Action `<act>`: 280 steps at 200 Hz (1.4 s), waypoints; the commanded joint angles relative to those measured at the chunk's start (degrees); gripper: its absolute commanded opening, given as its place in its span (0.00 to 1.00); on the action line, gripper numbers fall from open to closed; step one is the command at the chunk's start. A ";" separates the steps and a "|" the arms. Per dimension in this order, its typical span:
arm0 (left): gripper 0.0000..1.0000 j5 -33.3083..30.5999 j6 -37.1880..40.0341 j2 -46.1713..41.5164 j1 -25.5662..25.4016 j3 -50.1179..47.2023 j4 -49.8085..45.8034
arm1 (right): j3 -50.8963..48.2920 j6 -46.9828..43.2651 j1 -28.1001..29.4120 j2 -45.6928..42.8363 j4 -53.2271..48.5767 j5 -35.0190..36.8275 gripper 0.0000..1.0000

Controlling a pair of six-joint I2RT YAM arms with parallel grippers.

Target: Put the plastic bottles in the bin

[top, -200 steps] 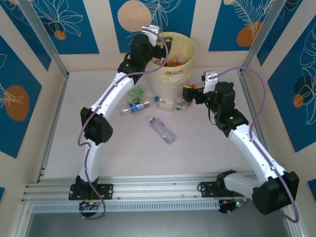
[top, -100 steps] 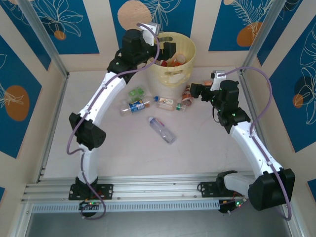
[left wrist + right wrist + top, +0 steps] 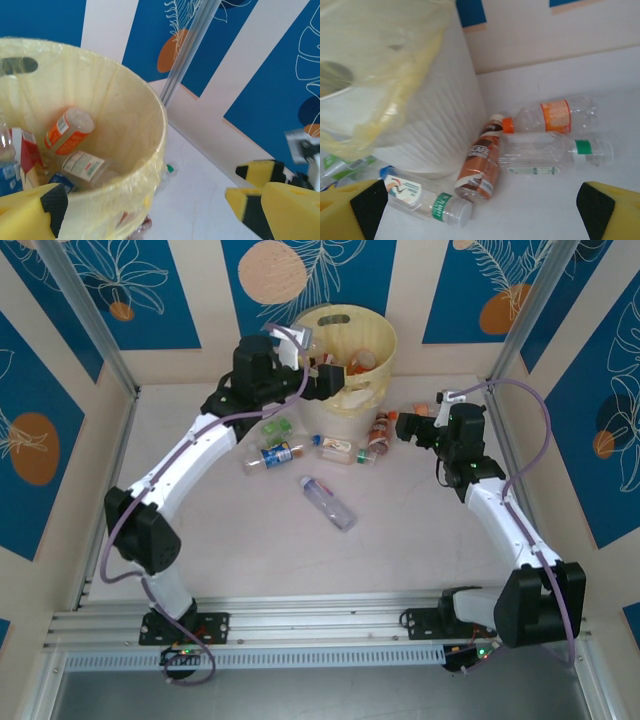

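Orange-labelled bottle [image 3: 67, 130] and white-labelled bottle [image 3: 90, 167] lie inside the bin [image 3: 150, 105], ahead of and below the left gripper [image 3: 145, 210]; its jaws stand wide apart and empty, with the bin's rim between them. Brown-labelled bottle [image 3: 481, 167], orange-banded bottle [image 3: 550, 115] and green-banded bottle [image 3: 550, 152] lie on the table [image 3: 400, 530] just ahead of the right gripper [image 3: 480, 205]; jaws likewise spread, holding nothing. Blue-capped clear bottle [image 3: 327, 502] lies well behind both.

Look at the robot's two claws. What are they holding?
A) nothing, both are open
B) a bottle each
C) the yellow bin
A: the left claw hangs open over the rim of the bin, and the right claw is open above loose plastic bottles; neither grips anything.
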 commanded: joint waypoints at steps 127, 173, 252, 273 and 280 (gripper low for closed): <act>1.00 -34.56 -8.06 -30.01 4.35 -46.41 10.00 | 20.73 -14.51 -10.65 22.89 -19.60 -16.98 0.99; 1.00 -34.47 -12.31 -32.71 7.92 -50.67 9.43 | 36.15 -19.26 -10.28 35.09 -30.72 -15.93 1.00; 1.00 -32.56 -14.90 -31.22 9.98 -50.78 9.02 | 62.86 -10.26 -7.99 56.12 -32.58 -9.12 0.99; 1.00 -32.36 -14.99 -30.39 10.11 -50.31 8.51 | 71.62 -9.44 -7.67 62.51 -33.77 -9.63 0.99; 1.00 -32.53 -15.01 -30.25 10.23 -50.25 8.32 | 75.13 -9.57 -7.72 64.69 -35.26 -10.78 0.99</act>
